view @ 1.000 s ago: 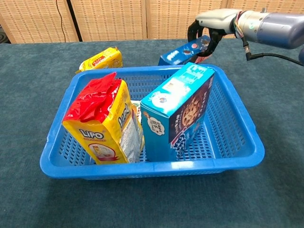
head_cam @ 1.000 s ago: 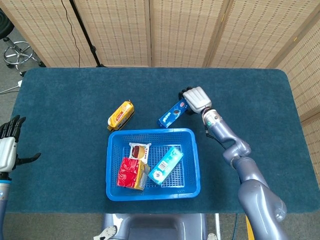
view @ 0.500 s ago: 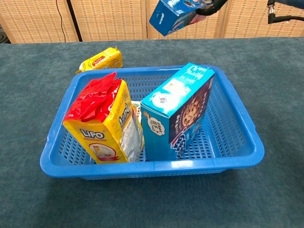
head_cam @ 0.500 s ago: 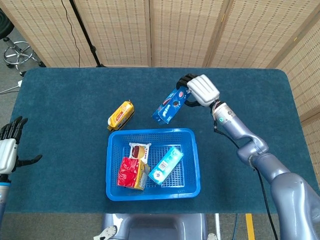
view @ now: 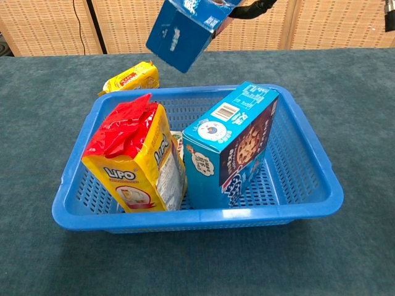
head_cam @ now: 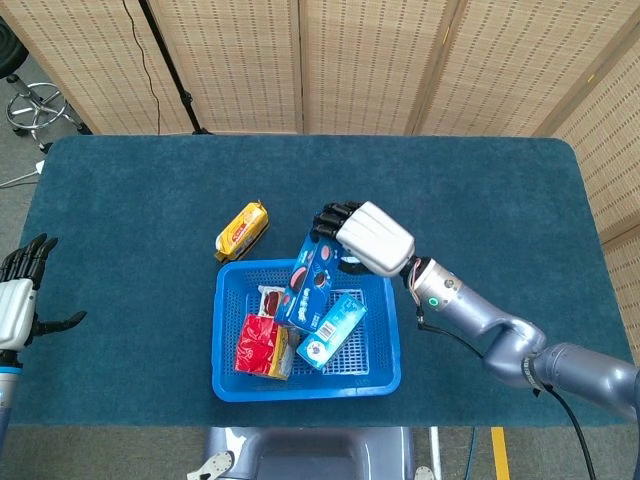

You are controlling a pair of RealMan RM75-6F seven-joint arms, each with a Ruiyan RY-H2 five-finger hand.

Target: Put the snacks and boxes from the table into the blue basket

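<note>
My right hand (head_cam: 362, 235) grips a blue cookie box (head_cam: 311, 282) and holds it tilted in the air over the blue basket (head_cam: 382, 377). In the chest view the cookie box (view: 184, 32) hangs above the basket (view: 296, 203), and only dark fingers (view: 256, 7) show at the top edge. Inside the basket stand a yellow and red Lipo snack bag (view: 137, 158), a light blue box (view: 231, 142) and a small white packet (head_cam: 278, 300). A yellow snack pack (head_cam: 242, 230) lies on the table beyond the basket's far left corner. My left hand (head_cam: 18, 298) hovers open at the table's left edge.
The dark teal table (head_cam: 120, 200) stretches wide on all sides of the basket. Woven folding screens (head_cam: 370, 60) stand behind it. A stool (head_cam: 35, 105) and a black stand (head_cam: 170, 70) are on the floor at the back left.
My right hand has lifted the blue cookie box off the table and carried it toward me, from beyond the basket's far rim to above the basket. The left hand stays put.
</note>
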